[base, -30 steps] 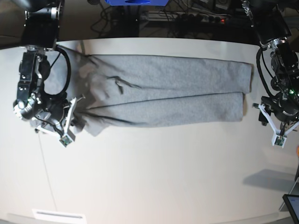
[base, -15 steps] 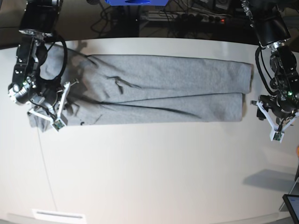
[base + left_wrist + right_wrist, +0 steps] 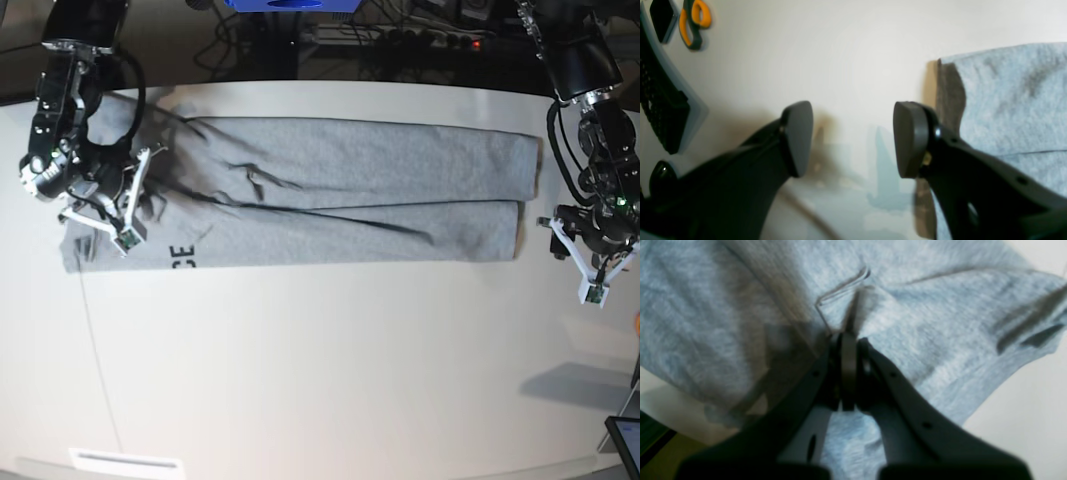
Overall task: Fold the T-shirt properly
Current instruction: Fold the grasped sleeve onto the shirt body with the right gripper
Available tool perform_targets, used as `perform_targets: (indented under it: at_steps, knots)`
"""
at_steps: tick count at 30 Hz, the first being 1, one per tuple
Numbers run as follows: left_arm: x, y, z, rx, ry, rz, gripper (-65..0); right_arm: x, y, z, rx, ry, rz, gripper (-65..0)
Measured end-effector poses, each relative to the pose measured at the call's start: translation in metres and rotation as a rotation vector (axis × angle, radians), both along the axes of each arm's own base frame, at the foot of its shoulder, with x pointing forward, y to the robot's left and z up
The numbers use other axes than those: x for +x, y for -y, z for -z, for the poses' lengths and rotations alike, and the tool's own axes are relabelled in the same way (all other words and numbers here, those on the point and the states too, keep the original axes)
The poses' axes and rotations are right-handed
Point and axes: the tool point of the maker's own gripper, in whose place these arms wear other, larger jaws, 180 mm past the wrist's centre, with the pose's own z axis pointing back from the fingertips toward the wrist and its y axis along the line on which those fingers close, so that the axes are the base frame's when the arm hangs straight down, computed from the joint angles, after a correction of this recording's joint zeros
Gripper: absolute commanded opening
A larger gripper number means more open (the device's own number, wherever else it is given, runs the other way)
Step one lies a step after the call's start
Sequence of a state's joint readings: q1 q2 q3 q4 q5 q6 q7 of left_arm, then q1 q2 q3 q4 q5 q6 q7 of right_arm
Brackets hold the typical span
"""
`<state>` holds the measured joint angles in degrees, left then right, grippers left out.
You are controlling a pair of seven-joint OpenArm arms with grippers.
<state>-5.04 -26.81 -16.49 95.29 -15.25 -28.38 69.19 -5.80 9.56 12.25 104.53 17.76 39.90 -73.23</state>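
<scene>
Since the earlier frame my right arm has dragged the shirt's end further out along the table point(image 3: 300, 380), flattening the bunched flap; black letters now show near that end, and the left arm has barely shifted.

Near, right wrist view: right gripper point(image 3: 848, 373) is clamped tight, a thin pinch of the T-shirt point(image 3: 923, 323) caught between the jaws. A hem or seam edge sits just above the tips, image blurred by motion.

Near, left wrist view: left gripper point(image 3: 853, 140) is spread wide, nothing between the jaws, bare table under them. The shirt's folded edge point(image 3: 1007, 96) lies just beside one fingertip point(image 3: 907, 140), apart from it. Orange-handled scissors point(image 3: 693, 23) sit well off, at the table's far side.

Further out, base view: T-shirt point(image 3: 340, 190) lies as a long band folded lengthwise across the table's far part, right gripper point(image 3: 100, 195) on one end, left gripper point(image 3: 590, 250) just off the other.

Risks, my read:
- Pinch is thin. It could slip mid-pull and the flap drops skewed.
- Other end is unpinned, so more pulling could drag the whole band and open the lengthwise fold.
- I may be holding one layer only, which would peel the layers apart.
</scene>
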Motion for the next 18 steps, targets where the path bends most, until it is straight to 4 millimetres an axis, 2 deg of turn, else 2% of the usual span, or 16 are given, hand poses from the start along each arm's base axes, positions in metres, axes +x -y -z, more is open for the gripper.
perform_targets:
  at_steps: [3,8,11,18]
  knots:
    - [0.000,0.000,0.000,0.000,0.001,0.000,-27.2,-0.004,0.003,0.002,0.002,-0.008,0.011,-65.0]
    - [0.000,0.000,0.000,0.001,0.001,0.000,-27.2,-0.014,0.028,0.003,-0.028,-0.036,0.088,-65.0]
    - [0.000,0.001,0.000,-0.002,0.001,0.000,-27.2,-0.011,0.028,-0.003,-0.033,-0.015,0.086,-65.0]
    - [0.000,0.001,0.000,-0.002,0.000,0.000,-27.2,-0.021,0.023,0.004,-0.025,-0.050,0.091,-65.0]
